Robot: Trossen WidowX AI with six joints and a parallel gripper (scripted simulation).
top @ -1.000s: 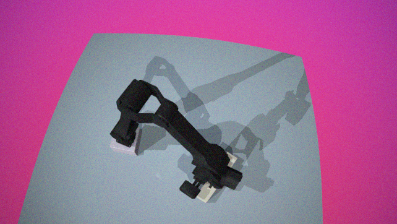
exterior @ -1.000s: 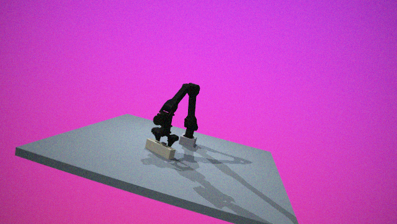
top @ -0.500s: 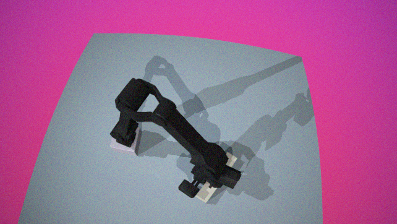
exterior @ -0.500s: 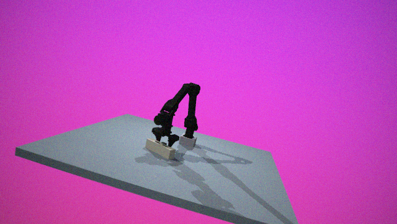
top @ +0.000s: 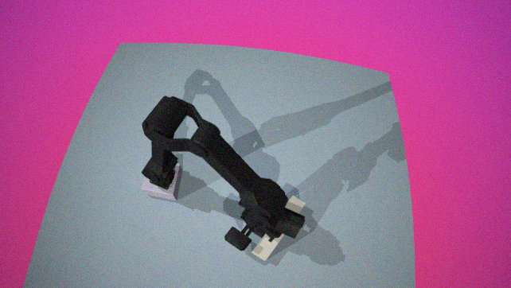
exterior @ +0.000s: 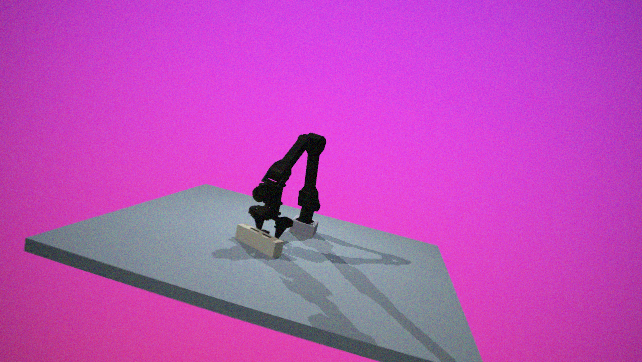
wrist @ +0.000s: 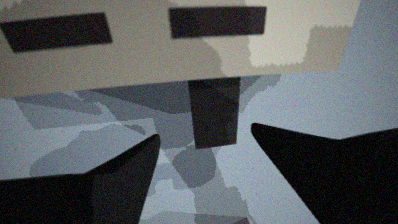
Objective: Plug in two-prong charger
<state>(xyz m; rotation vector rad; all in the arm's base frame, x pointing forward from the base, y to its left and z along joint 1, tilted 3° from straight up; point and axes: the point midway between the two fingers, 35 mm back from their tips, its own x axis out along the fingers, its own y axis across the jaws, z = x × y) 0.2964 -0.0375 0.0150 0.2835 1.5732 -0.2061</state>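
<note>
The power strip [top: 266, 254] [exterior: 257, 241] [wrist: 280, 47] is a long beige block on the table. Two dark outlet slots show in its top in the wrist view, one at the left [wrist: 57, 33] and one nearer the middle [wrist: 217, 22]. My gripper [top: 267, 235] [exterior: 269, 233] [wrist: 206, 132] points down just beside the strip, open and empty. A dark upright-looking block [wrist: 215, 112], apparently the charger, shows between the fingers but apart from both. Its upper end meets the strip's near edge in that view, and part may be hidden. Its prongs are not visible.
The arm's pale base block [top: 159, 192] [exterior: 303, 229] stands on the grey table [top: 99, 239] [exterior: 150, 225]. The arm reaches over the strip and hides its middle in the top view. Broad arm shadows cross the table.
</note>
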